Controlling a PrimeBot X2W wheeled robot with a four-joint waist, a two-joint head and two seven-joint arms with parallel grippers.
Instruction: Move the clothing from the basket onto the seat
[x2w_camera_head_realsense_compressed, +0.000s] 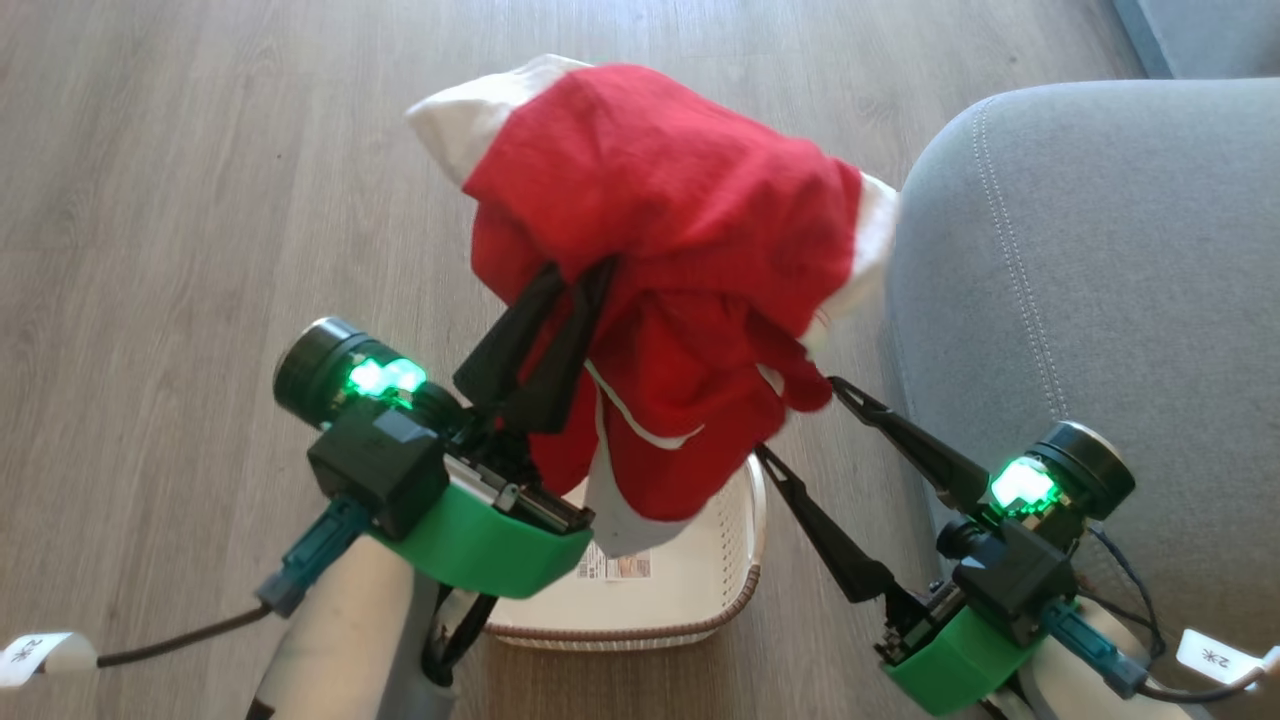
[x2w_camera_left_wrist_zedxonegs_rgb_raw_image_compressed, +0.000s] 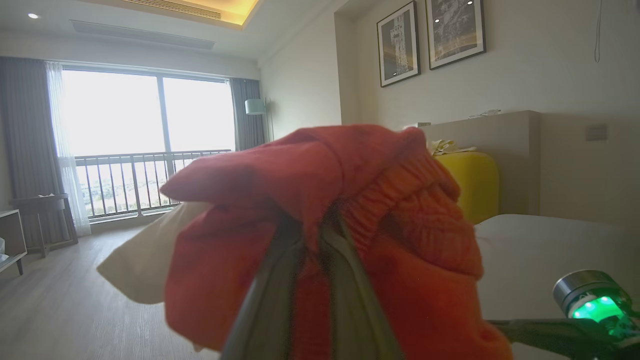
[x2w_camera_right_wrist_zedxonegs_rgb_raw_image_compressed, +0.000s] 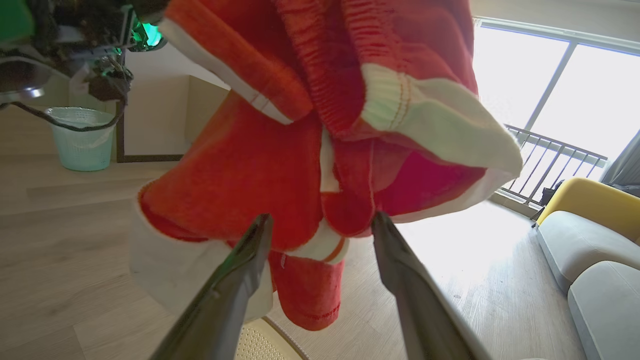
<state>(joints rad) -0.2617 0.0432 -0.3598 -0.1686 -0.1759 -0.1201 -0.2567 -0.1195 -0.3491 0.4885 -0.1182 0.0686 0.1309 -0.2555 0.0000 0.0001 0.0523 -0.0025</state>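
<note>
Most of the head view is pale wood floor (x2w_camera_head_realsense_compressed: 200, 200), running across the left and top of the frame. The seat (x2w_camera_head_realsense_compressed: 1100, 300) takes up the right side: a grey upholstered cushion with a rounded corner and a pale double stitch line curving down it.

The clothing (x2w_camera_head_realsense_compressed: 680, 220) hangs bunched in the upper centre, off the floor and above the basket. It is bright red soft fabric with a white panel poking out at its upper left, another white edge on its right, and thin white trim curving across the lower folds. In the right wrist view, ribbed elastic gathers and white cuffs show. Its right edge meets the seat's outline in the frame; whether they touch cannot be told.

The basket (x2w_camera_head_realsense_compressed: 700, 590) sits at bottom centre, cream and perforated with a brown rim, partly behind the hanging cloth. A paper label (x2w_camera_head_realsense_compressed: 615, 568) lies on its floor.

The left gripper (x2w_camera_head_realsense_compressed: 575, 275) reaches up from lower left, fingers pressed together and pinching the clothing. The right gripper (x2w_camera_head_realsense_compressed: 797, 417), at lower right, has its fingers spread, tips at the garment's lower right edge.
</note>
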